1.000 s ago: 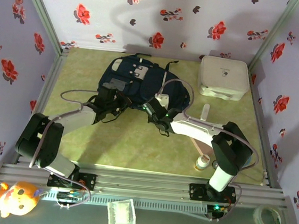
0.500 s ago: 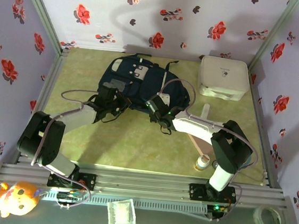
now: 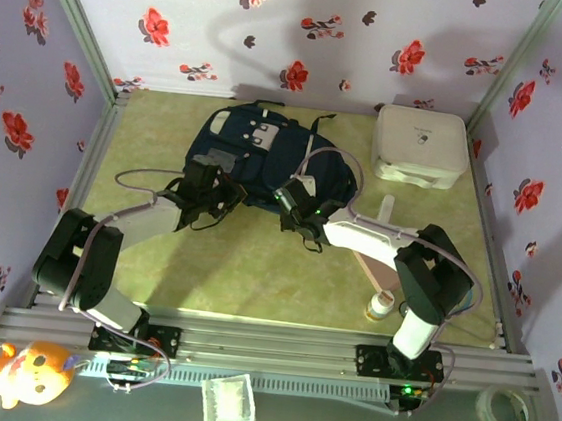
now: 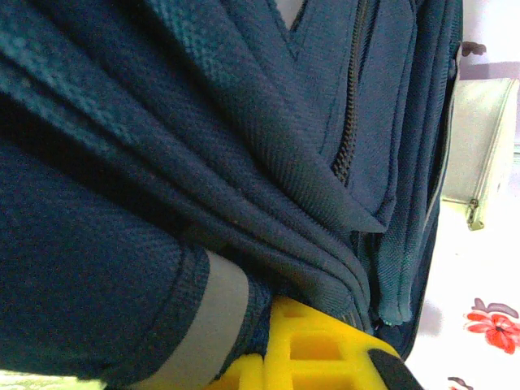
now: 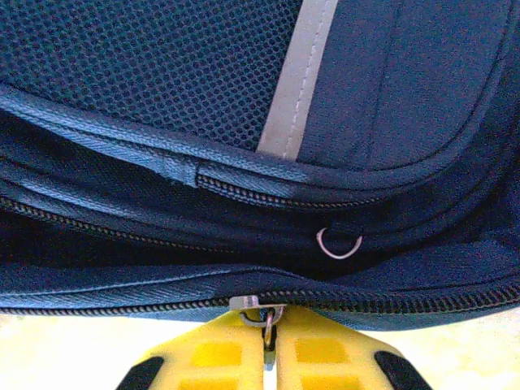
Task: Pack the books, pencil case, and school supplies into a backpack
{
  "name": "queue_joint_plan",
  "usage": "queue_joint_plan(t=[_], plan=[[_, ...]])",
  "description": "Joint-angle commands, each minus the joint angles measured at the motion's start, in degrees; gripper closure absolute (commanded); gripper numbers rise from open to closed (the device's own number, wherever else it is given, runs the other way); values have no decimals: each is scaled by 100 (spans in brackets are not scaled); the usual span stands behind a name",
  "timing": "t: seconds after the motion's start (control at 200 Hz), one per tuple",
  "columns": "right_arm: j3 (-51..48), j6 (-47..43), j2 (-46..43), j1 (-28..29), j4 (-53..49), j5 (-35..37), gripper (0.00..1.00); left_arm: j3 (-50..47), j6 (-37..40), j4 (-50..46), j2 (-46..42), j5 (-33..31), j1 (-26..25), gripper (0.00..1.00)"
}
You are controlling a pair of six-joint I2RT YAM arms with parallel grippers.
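Top view, backpack: You are looking at the backpack (image 3: 267, 154) lying at the far middle of the table (image 3: 245, 267), with both arms reaching to its near edge.
Top view, left end effector: Your left end effector (image 3: 207, 176) is pressing against the near left side of the backpack.
Top view, right end effector: Your right end effector (image 3: 295, 194) is sitting at the near right side of the backpack.
Top view, other things: The pencil case (image 3: 368, 273) is lying on the table, partly hidden under your right arm, near a small white bottle (image 3: 382, 304). A white box (image 3: 421, 145) is standing in the far right corner.
Left wrist view, grip: Your left end effector (image 4: 313, 349) is pinching shut on a fold of the backpack (image 4: 162, 162). A grey stripe (image 4: 218, 313) is curling against its yellow finger.
Right wrist view, grip: Your right end effector (image 5: 270, 341) is holding its two yellow fingers tight together on the zipper pull (image 5: 266, 319), at the lower edge of the backpack (image 5: 162, 73). A small metal ring (image 5: 339, 242) is hanging just above that zipper.
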Motion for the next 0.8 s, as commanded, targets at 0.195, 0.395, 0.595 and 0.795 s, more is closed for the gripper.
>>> queue_joint_plan(t=[0.195, 0.395, 0.595, 0.795], plan=[[-594, -371, -615, -560, 64, -270, 92, -80, 555, 79, 184, 402, 791, 100], [-13, -696, -220, -362, 8, -1546, 94, 42, 824, -10, 372, 569, 1123, 96], [746, -558, 512, 49, 205, -2066, 97, -358, 993, -269, -117, 507, 1702, 59], [1732, -350, 1364, 381, 429, -2584, 99, -832, 950, -689, -851, 507, 2109, 40]])
